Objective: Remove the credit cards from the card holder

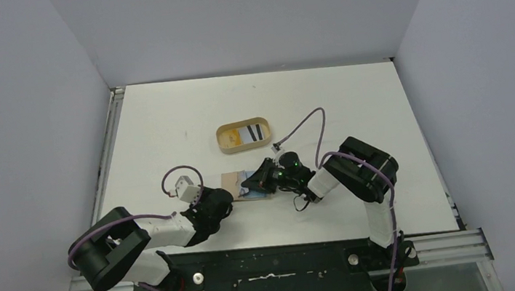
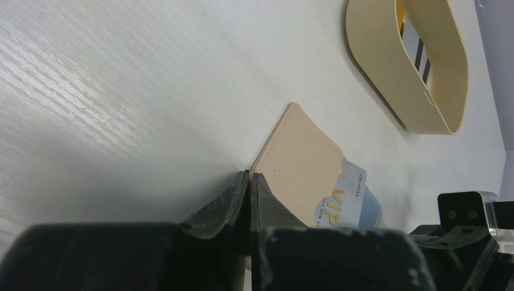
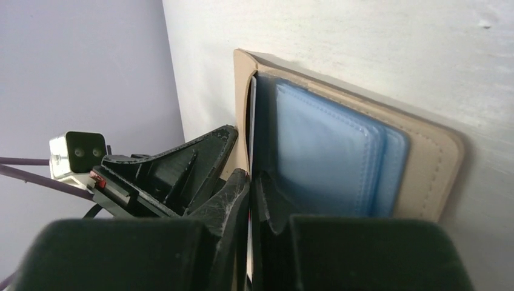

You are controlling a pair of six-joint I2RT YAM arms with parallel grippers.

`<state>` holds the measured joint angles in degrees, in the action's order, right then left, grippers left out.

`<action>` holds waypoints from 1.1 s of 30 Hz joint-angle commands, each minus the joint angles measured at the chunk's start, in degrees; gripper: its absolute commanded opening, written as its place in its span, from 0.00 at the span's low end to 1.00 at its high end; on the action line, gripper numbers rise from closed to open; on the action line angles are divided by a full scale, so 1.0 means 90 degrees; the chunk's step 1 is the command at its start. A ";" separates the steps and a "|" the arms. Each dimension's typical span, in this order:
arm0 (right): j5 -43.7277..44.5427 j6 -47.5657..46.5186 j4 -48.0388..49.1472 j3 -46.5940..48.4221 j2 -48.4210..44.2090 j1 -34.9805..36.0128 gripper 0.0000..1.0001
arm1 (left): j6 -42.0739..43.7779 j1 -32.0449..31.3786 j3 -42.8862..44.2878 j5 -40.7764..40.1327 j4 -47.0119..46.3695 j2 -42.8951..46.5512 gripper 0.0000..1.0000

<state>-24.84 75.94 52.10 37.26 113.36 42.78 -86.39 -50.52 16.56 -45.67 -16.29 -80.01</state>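
Credit card [image 2: 348, 189] half hidden in card holder [image 2: 300, 157], pinched by right hand [image 3: 250, 177]; left hand [image 2: 249, 177] clenched.

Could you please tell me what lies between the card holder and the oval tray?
Only bare table lies between the card holder and the tray, as the top view and left wrist view show.
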 commanded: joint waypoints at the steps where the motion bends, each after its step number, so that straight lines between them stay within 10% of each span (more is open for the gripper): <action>1: -0.0102 -0.0113 0.0159 0.0252 -0.0135 -0.0023 0.00 | 0.0243 0.0035 -0.0131 0.0377 0.1000 -0.0192 0.00; 16: -0.0205 -0.2353 -0.4015 0.0824 -0.2189 -0.0691 0.00 | -0.0068 0.0041 -0.0063 0.0148 0.1653 0.0085 0.00; 33: -0.1054 -0.3548 -0.5413 0.1830 -0.2989 -0.2414 0.00 | -0.1254 0.0100 0.0197 -0.0094 0.2512 0.0756 0.00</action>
<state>-31.59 46.74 4.69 51.29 87.72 22.24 -93.01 -50.41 17.56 -46.28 -0.69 -73.10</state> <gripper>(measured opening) 0.030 0.007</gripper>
